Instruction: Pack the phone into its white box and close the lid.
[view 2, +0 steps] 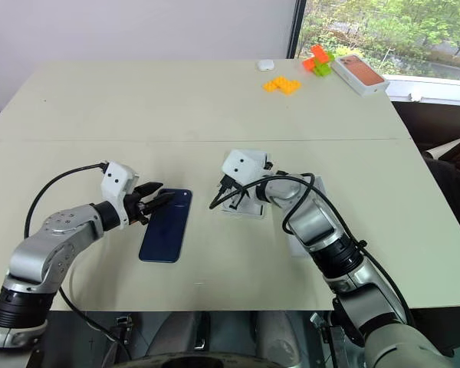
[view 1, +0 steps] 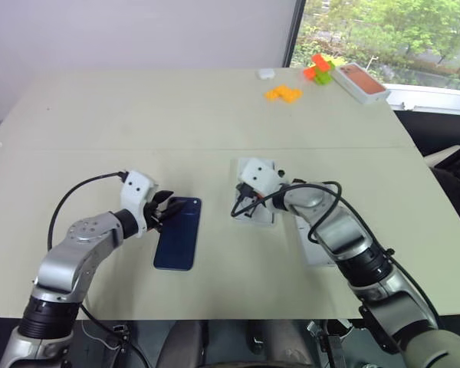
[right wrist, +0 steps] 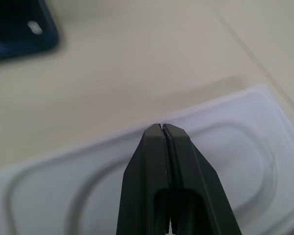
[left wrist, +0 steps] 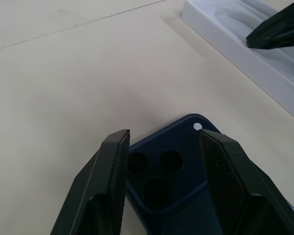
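My left gripper (view 2: 155, 198) has its fingers (left wrist: 112, 161) parted, empty, poised at the far, camera end of the phone (view 2: 165, 225), which lies flat, glossy back up, on the tabletop (view 2: 215, 115). I judge it stiff, slick and thin, so I'd pinch its long edges, not the back. Well to the right, my right gripper (right wrist: 162, 128) has its fingers pressed together, holding nothing, over a thin white insert (right wrist: 137, 171) with an oval recess. An orange-printed box (view 2: 359, 74) sits far right.
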Controlling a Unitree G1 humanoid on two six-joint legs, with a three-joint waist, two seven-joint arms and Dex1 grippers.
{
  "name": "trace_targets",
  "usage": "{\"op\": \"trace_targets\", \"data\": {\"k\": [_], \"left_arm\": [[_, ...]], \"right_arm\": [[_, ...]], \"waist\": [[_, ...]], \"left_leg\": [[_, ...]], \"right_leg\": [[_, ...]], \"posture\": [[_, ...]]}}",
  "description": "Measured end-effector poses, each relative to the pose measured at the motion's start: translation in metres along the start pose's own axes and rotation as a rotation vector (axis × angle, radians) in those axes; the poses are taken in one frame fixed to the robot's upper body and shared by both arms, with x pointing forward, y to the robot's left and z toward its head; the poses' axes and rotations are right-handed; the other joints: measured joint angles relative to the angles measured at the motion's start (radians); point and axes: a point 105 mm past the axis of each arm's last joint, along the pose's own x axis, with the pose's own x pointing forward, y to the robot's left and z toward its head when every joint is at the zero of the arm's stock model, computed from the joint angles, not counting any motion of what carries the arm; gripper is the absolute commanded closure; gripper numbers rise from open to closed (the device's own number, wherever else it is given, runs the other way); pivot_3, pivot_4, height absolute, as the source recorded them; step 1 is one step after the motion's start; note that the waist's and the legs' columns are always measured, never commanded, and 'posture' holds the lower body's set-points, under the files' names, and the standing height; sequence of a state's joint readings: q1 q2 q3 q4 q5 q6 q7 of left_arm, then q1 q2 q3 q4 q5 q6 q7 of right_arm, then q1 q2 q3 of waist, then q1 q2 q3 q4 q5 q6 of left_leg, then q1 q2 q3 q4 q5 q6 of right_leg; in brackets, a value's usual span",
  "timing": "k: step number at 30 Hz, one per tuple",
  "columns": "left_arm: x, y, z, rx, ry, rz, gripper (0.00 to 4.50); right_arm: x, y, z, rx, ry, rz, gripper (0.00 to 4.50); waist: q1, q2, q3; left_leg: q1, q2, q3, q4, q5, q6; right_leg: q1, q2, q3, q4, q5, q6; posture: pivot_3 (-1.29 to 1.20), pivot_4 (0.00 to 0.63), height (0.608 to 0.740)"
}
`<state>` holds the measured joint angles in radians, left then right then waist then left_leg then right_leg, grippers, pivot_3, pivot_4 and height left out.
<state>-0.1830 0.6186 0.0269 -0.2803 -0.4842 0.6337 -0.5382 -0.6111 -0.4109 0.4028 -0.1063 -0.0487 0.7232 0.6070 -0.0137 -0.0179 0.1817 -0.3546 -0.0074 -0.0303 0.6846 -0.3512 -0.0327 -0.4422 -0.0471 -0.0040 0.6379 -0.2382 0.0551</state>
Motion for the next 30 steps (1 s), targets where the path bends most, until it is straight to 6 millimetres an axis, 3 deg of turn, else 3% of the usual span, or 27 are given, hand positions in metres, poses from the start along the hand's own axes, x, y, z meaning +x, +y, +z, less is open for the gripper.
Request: {"op": "trace_targets", "data": {"k": [16, 22, 30], "left_arm": [[0.001, -0.002, 0.004, -0.005, -0.01, -0.005, 2.12], [0.001, -0.002, 0.003, -0.011, -0.005, -0.008, 2.12], [0.001, -0.003, 0.004, -0.027, -0.015, -0.008, 2.12]], "right_arm": [[-0.008, -0.007, -0.014, 0.008, 0.04, -0.015, 4.44], [-0.025, -0.022, 0.009, 0.075, -0.066, -0.042, 4.44], [-0.027, -0.034, -0.017, 0.037, 0.053, -0.094, 4.44]], "waist": [[0.0, 0.0, 0.0], [0.0, 0.0, 0.0], [-0.001, 0.0, 0.0]], "left_leg": [[0.001, 0.0, 0.0, 0.001, 0.001, -0.001], [0.0, 0.0, 0.0, 0.001, 0.001, -0.001], [0.0, 0.0, 0.0, 0.001, 0.001, -0.001]], "right_leg": [[0.0, 0.0, 0.0, 0.004, 0.0, 0.0], [-0.001, 0.0, 0.0, 0.004, 0.0, 0.0], [-0.001, 0.0, 0.0, 0.006, 0.0, 0.0]], "posture": [[0.0, 0.15, 0.74], [0.0, 0.15, 0.74], [0.0, 0.15, 0.74]]}}
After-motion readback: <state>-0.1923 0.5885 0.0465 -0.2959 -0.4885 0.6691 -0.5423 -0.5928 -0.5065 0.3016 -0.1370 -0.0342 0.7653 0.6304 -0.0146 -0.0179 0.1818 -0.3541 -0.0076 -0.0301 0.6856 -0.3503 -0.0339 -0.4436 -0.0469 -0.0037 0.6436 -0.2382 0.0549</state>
